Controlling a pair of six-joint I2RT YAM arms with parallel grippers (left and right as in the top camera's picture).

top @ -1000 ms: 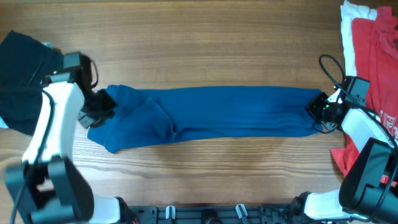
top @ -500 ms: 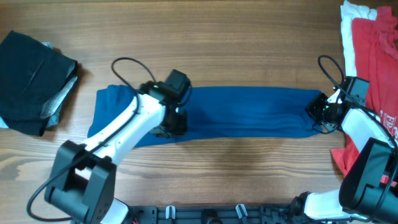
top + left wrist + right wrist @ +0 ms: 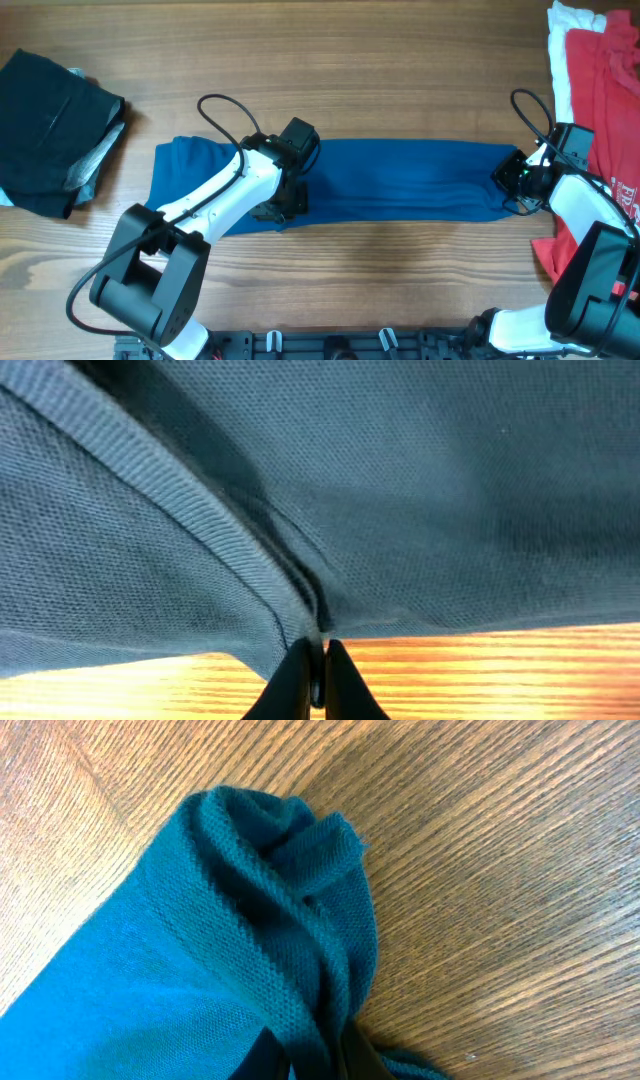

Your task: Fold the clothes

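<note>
The deep-blue shirt (image 3: 400,180) lies as a long band across the table's middle. My left gripper (image 3: 285,205) is shut on a fold of the shirt (image 3: 300,510) and holds it over the band's left part, near its front edge. In the left wrist view the fingers (image 3: 290,685) pinch a ribbed edge of the cloth just above the wood. My right gripper (image 3: 512,175) is shut on the band's right end, where the bunched cloth (image 3: 290,930) sits between its fingers (image 3: 360,1055). The red tee (image 3: 605,110) lies at the right edge.
A black folded piece (image 3: 50,120) on pale cloth lies at the far left. A white piece (image 3: 568,25) lies under the red tee at the top right. The arms' base rail (image 3: 330,345) runs along the front edge.
My left gripper has moved rightward over the band, from the far left to about a third of the way along. The right gripper has stayed put.
</note>
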